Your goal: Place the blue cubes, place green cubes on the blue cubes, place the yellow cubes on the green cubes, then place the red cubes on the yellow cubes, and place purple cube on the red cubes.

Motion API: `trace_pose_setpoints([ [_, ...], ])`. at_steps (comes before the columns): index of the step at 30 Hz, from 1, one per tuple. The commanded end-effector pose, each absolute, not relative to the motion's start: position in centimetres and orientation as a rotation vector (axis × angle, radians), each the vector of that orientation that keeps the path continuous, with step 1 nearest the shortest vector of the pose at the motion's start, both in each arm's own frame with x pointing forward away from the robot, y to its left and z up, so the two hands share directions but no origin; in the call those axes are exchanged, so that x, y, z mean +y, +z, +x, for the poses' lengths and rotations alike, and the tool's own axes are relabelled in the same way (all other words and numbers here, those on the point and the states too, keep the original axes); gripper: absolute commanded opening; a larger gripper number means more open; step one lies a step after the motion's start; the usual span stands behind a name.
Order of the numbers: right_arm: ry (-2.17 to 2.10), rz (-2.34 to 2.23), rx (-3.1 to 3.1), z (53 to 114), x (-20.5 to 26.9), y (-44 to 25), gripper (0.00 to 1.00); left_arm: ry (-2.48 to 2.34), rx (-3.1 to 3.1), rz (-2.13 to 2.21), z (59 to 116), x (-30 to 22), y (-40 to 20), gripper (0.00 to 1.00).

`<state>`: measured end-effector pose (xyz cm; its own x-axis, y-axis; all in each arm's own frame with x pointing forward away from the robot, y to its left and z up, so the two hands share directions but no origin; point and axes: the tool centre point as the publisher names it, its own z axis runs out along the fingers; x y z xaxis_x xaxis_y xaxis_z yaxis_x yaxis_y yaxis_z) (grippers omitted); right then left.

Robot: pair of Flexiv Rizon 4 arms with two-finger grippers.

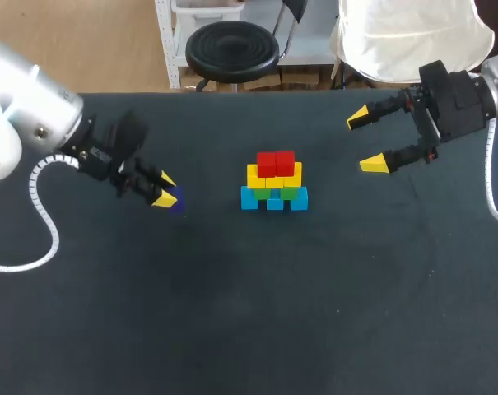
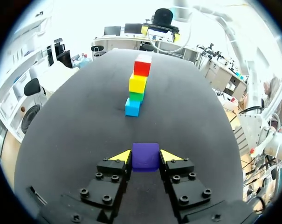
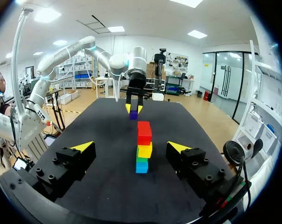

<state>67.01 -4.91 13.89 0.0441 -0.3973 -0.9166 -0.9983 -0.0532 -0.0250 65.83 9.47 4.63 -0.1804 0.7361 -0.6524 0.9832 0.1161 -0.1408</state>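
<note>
left wrist view: l pincer (image 2: 145, 157) clamps smooth boxy purple cube (image 2: 145, 150); r pincer (image 3: 131, 146) spread wide.

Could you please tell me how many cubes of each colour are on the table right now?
blue cubes: 3
green cubes: 2
yellow cubes: 3, though their seams are faint
red cubes: 2
purple cube: 0
Total: 10

Blue cubes (image 1: 249, 198), green cubes (image 1: 291, 193), yellow cubes (image 1: 273, 175), red cubes (image 1: 275, 162), purple cube (image 2: 145, 156), black table (image 1: 232, 313)
</note>
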Motion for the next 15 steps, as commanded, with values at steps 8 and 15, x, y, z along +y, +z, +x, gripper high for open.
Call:
trace_pose_setpoints([
  [8,0.994,-1.557,1.452,66.9,-4.9,13.9,1.0,-0.752,1.955,1.673,65.9,8.4,7.8,0.0],
  [15,0.994,-1.557,1.452,66.9,-4.9,13.9,1.0,-0.704,1.946,1.663,65.6,6.8,9.5,0.0],
])
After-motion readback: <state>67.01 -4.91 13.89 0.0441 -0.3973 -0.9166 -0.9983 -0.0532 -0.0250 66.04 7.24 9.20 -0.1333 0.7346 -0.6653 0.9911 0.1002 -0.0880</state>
